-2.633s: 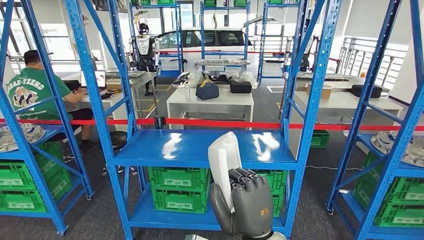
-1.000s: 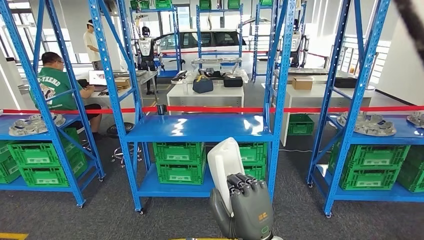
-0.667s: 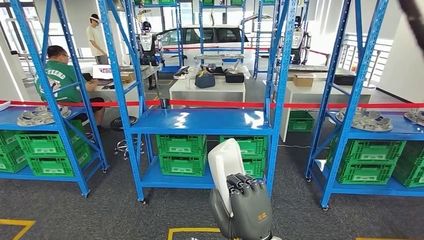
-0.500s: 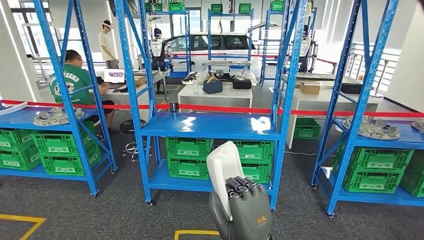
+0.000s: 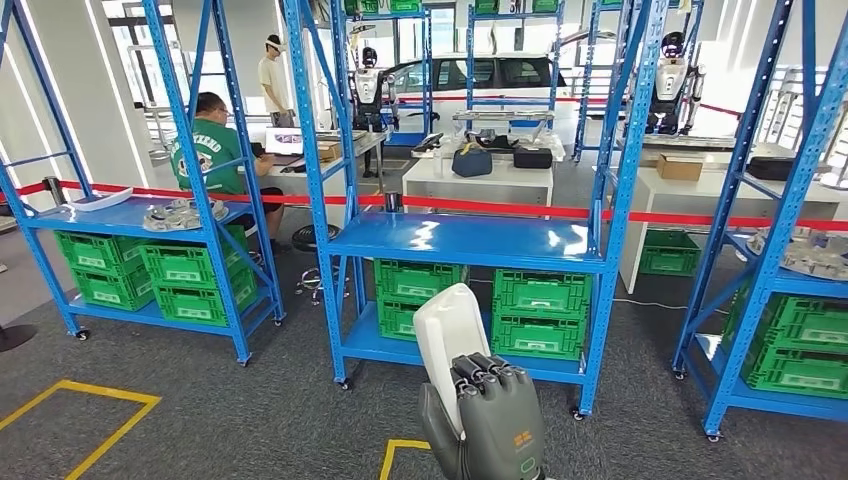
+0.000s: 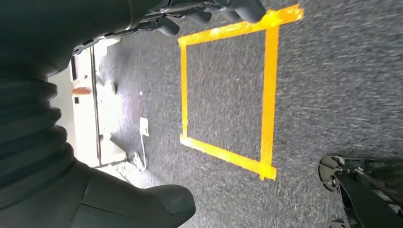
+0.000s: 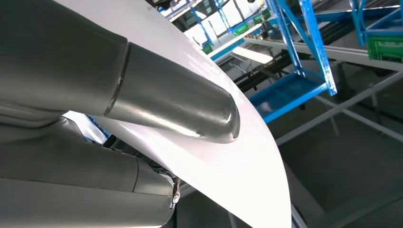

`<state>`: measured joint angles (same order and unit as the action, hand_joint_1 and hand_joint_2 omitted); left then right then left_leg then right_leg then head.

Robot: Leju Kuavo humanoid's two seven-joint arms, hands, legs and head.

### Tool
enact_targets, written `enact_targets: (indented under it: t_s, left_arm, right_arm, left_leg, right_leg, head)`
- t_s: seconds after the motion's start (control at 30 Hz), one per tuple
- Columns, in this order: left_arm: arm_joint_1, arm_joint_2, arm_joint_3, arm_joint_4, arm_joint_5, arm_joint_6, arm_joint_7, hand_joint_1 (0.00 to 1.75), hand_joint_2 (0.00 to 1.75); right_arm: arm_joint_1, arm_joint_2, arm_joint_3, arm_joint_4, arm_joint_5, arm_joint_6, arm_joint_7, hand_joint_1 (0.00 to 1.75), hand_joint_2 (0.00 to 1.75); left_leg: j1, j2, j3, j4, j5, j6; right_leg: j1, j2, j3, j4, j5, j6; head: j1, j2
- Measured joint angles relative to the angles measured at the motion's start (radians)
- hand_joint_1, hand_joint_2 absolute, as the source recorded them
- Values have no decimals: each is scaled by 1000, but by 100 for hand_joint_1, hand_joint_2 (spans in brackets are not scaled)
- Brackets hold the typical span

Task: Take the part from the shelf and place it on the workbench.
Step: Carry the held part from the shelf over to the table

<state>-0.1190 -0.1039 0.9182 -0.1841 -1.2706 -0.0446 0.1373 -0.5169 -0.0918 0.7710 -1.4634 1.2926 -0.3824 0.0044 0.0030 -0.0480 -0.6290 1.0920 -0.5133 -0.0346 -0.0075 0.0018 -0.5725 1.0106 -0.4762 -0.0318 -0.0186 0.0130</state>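
A: Starting with the head view, what is the right hand [image 5: 487,420] doing?

B: It is gripping the part [image 5: 450,332], a white, rounded panel. The dark fingers [image 5: 486,373] are curling over the panel's near edge, and the panel is standing upright, rising above the fingertips.

A: And what is lying beyond the fingers?

B: The blue shelf [image 5: 470,243] is standing straight ahead, well apart from the hand, with green crates [image 5: 540,313] sitting on its lower level. A red barrier tape [image 5: 500,208] is running behind it. Off to the fingers' left, a second blue rack [image 5: 150,215] is carrying more green crates, and a seated person in a green shirt [image 5: 208,155] is working at a desk behind it. Yellow floor tape [image 5: 85,425] is marking the grey carpet.

A: Moving to the left wrist view?

B: The left hand [image 6: 142,204] is hanging over grey carpet. Its thumb and dark fingers [image 6: 237,7] are lying apart with nothing between them, so it is holding nothing. Past the fingers, a yellow tape square [image 6: 225,95] is lying on the carpet.

A: And the right wrist view?

B: The thick grey thumb [image 7: 176,102] is pressing against the white face of the part [image 7: 247,166], which is sweeping out past the thumb tip. Blue shelf posts [image 7: 313,47] are showing beyond the panel's edge.
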Motion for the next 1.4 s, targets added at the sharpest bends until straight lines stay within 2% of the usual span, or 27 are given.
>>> enact_targets:
  t_s: [0.07,0.13,0.17,0.2,0.27,0.3,0.33,0.4,0.47,0.53,0.6,0.63,0.67,0.7,0.77,0.83,0.9,0.93,0.97,1.0,1.07,1.13,1.17,1.23,1.3,1.37,1.4]
  left_arm:
    - [-2,0,0,1,0,0,0,0,175]
    - [0,1,0,1,1,0,0,0,175]
    - [1,1,0,0,1,0,0,0,175]
    - [2,2,0,0,1,0,0,0,175]
    - [0,3,0,0,1,1,2,0,175]
    - [-1,3,0,0,0,3,5,0,175]
    - [-1,2,0,0,0,4,8,0,175]
    - [3,3,0,0,-1,8,12,0,175]
    - [8,2,0,0,-2,12,16,0,175]
    - [10,1,0,0,-4,15,20,0,175]
    - [10,1,0,0,-3,17,19,0,175]
    - [12,1,0,0,-1,18,17,0,175]
    - [13,1,0,0,2,18,13,0,175]
    - [14,1,0,0,4,19,7,0,175]
    - [14,0,0,0,8,20,0,0,175]
    - [12,-1,0,0,11,21,-3,0,175]
    - [15,-1,1,0,14,23,-5,0,175]
    - [18,0,1,0,18,23,-6,0,175]
    - [19,0,2,0,25,23,-8,0,175]
    - [19,0,5,0,37,24,-11,0,175]
    - [16,-1,18,1,72,29,-15,0,175]
    - [16,-2,43,1,113,35,-18,0,175]
    - [19,-2,57,1,133,37,-18,0,175]
    - [25,0,89,1,162,39,-17,0,175]
    - [28,1,114,0,180,38,-15,0,175]
    - [28,2,133,0,191,34,-15,0,175]
    - [29,2,142,-1,194,32,-15,0,175]
  right_arm:
    - [3,0,0,0,0,0,0,175,0]
    - [7,0,0,0,0,1,0,175,0]
    - [7,0,0,1,0,1,1,175,0]
    - [7,0,0,1,0,1,1,175,0]
    - [3,-1,0,1,0,2,1,175,0]
    - [1,-2,0,1,-1,3,1,175,0]
    - [-2,-2,0,1,-1,4,1,175,0]
    - [-5,-3,1,1,-2,4,2,175,0]
    - [-4,-6,1,0,-4,4,4,175,0]
    - [3,-14,1,-2,-4,2,6,175,0]
    - [18,-23,1,-3,-4,0,6,175,0]
    - [24,-25,1,-3,-4,1,5,175,0]
    - [27,-26,2,-3,-4,2,3,175,0]
    - [28,-25,3,-5,-3,4,1,175,0]
    - [25,-25,6,-7,-2,9,-5,175,0]
    - [21,-24,7,-10,-2,13,-8,175,0]
    - [18,-22,9,-12,-3,16,-8,175,0]
    - [15,-18,10,-14,-3,17,-10,175,0]
    - [12,-14,11,-15,-4,19,-11,175,0]
    - [8,-10,11,-15,-5,21,-13,175,0]
    - [5,-5,15,-15,-6,25,-15,175,0]
    - [5,0,20,-15,-6,32,-19,175,0]
    - [5,4,23,-15,-5,36,-21,175,0]
    - [3,16,27,-15,2,44,-17,175,0]
    - [0,26,27,-19,19,60,-2,175,0]
    - [1,31,27,-29,38,74,10,175,0]
    - [1,32,27,-35,44,78,13,175,0]
  left_leg:
    - [2,33,-58,129,-68,-9]
    - [6,41,-85,203,-90,-15]
    - [8,45,-70,184,-74,-16]
    - [9,54,-35,126,-44,-17]
    - [7,96,43,-14,5,-11]
    - [4,110,66,-57,17,-5]
    - [2,116,72,-74,19,3]
    - [1,93,66,-74,26,19]
    - [4,73,64,-79,35,33]
    - [6,52,60,-81,42,44]
    - [4,25,52,-79,47,49]
    - [3,10,48,-77,48,50]
    - [2,-6,44,-74,50,49]
    - [2,-21,42,-72,51,48]
    - [2,-49,37,-67,53,43]
    - [5,-73,30,-65,56,32]
    - [7,-93,22,-71,63,16]
    - [7,-91,19,-71,63,10]
    - [5,-71,12,-61,55,5]
    - [3,-41,-3,-33,37,0]
    - [3,21,-56,80,-26,-11]
    - [8,39,-103,183,-66,-20]
    - [10,42,-104,190,-60,-23]
    - [14,62,-48,93,-5,-26]
    - [11,103,18,-30,40,-17]
    - [6,114,35,-70,51,-1]
    - [6,101,33,-70,54,6]
  right_leg:
    - [1,-25,-5,0,2,-4]
    - [1,-50,-10,0,4,-3]
    - [0,-63,-11,1,5,-2]
    - [0,-75,-12,3,5,-1]
    - [3,-98,-13,8,3,6]
    - [5,-108,-13,11,3,11]
    - [8,-117,-13,12,3,17]
    - [8,-131,-11,11,5,29]
    - [2,-93,-18,32,-15,43]
    - [-1,-29,-60,131,-75,52]
    - [0,-8,-120,262,-132,51]
    - [0,-6,-136,294,-138,48]
    - [0,-4,-133,288,-124,45]
    - [1,2,-110,242,-94,40]
    - [1,40,-37,102,-35,29]
    - [3,67,0,24,-16,24]
    - [5,52,1,14,-15,20]
    - [3,40,4,8,-11,15]
    - [0,28,7,0,-7,9]
    - [-2,15,10,-7,-3,3]
    - [-1,-14,12,-10,-2,-4]
    - [1,-43,10,-8,-4,-6]
    - [1,-57,9,-6,-6,-5]
    - [0,-81,10,-1,-10,-1]
    - [4,-104,11,6,-17,9]
    - [9,-124,12,9,-22,20]
    - [9,-135,14,9,-23,25]
  head:
    - [-1,0]
    - [-1,0]
    - [-1,0]
    - [-1,0]
    - [-1,0]
    - [-1,0]
    - [-1,0]
    - [0,0]
    - [1,0]
    - [2,0]
    - [3,0]
    - [3,0]
    - [3,0]
    - [3,0]
    - [3,0]
    - [3,0]
    - [4,0]
    - [4,0]
    - [2,0]
    - [0,0]
    - [-4,0]
    - [-3,0]
    - [-3,0]
    - [-3,0]
    - [-3,0]
    - [-2,0]
    - [-2,0]
